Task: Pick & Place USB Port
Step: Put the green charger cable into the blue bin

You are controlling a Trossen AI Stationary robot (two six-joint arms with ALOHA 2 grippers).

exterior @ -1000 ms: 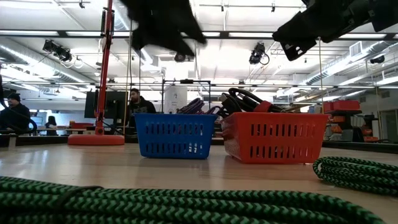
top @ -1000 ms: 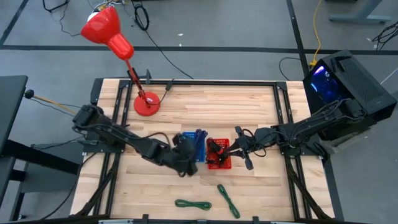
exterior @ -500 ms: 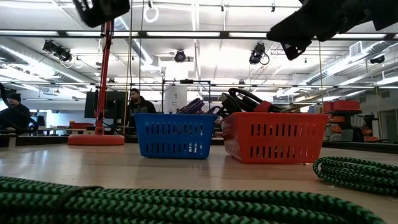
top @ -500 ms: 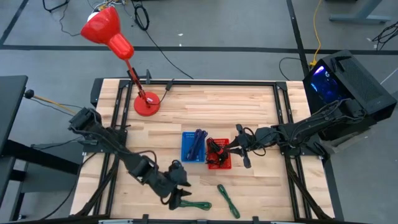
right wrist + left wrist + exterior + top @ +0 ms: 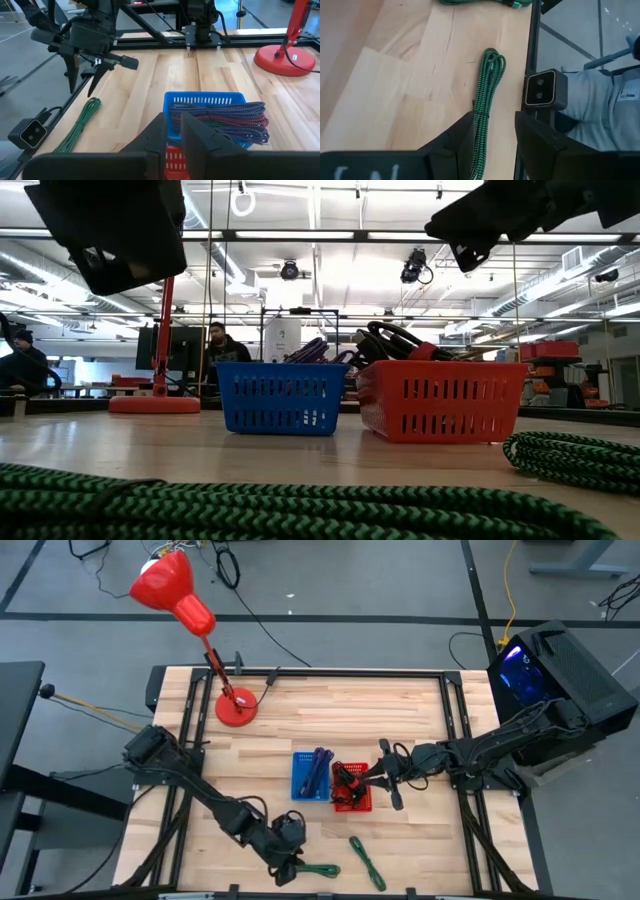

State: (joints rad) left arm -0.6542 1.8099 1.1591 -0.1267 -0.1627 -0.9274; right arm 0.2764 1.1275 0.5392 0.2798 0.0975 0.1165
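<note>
**Left arm drops to the front cable**

Swinging away from the baskets, the left claw has travelled to the front edge of the tabletop and now hangs over one end of a coiled green cable. In the left wrist view its fingers stand apart on either side of that cable, not yet gripping it. A second green cable lies just beside the first, toward the right.

Farther back, mid-tabletop, the blue basket and the red basket sit side by side, nearly touching, each holding bundled cables. The right claw hovers at the red basket's right edge; its fingers are close together with a narrow gap, holding nothing visible.

At the far left corner stands a red desk lamp.
</note>
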